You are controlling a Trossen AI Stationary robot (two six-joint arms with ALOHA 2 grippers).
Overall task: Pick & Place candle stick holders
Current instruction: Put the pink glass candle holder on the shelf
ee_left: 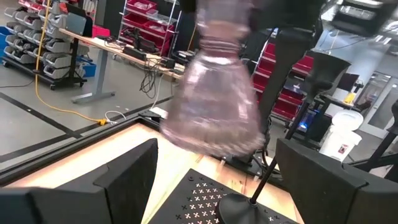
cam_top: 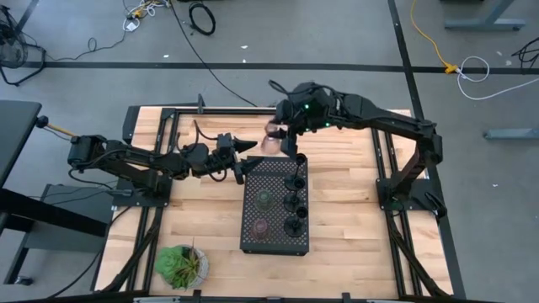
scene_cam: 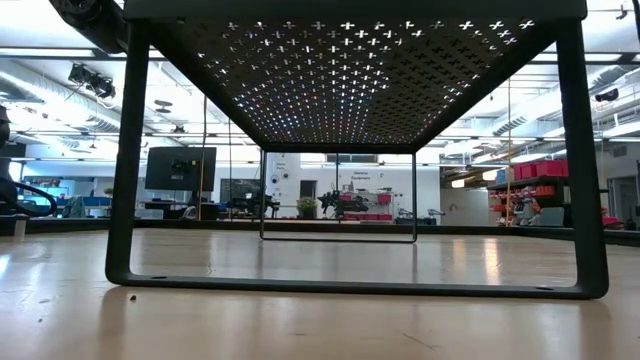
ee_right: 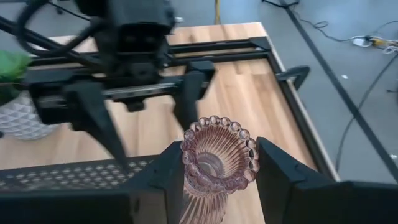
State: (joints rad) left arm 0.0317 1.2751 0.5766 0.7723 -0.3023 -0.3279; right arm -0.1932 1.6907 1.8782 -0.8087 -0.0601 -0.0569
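Note:
My right gripper (cam_top: 284, 133) is shut on the pinkish glass-like holder (ee_right: 216, 158) above the table, just beyond the far edge of the black perforated tray (cam_top: 249, 240). My left gripper (cam_top: 243, 160) is open and empty near the tray's far left corner, its fingers pointing at the pinkish holder (ee_left: 214, 99). Three black stemmed holders (cam_top: 294, 203) stand in a row along the tray's right side. The olive-green holder (cam_top: 265, 199) and the brownish holder (cam_top: 261, 225) stand on its left side. My right gripper pinches the pinkish holder between its two fingers, on its ribbed sides just below the beaded rim (ee_right: 190, 186). The fingers come in at a slant, pointing partly down. The holder stands upright in the hold, open top up, its wide foot (ee_left: 214, 134) clear of table and tray.
A leafy green plant in a white pot (cam_top: 179, 263) stands at the table's near left. The tray stands on legs (scene_cam: 128, 180) with open space beneath it. Black frame rails run along the table's left and right sides.

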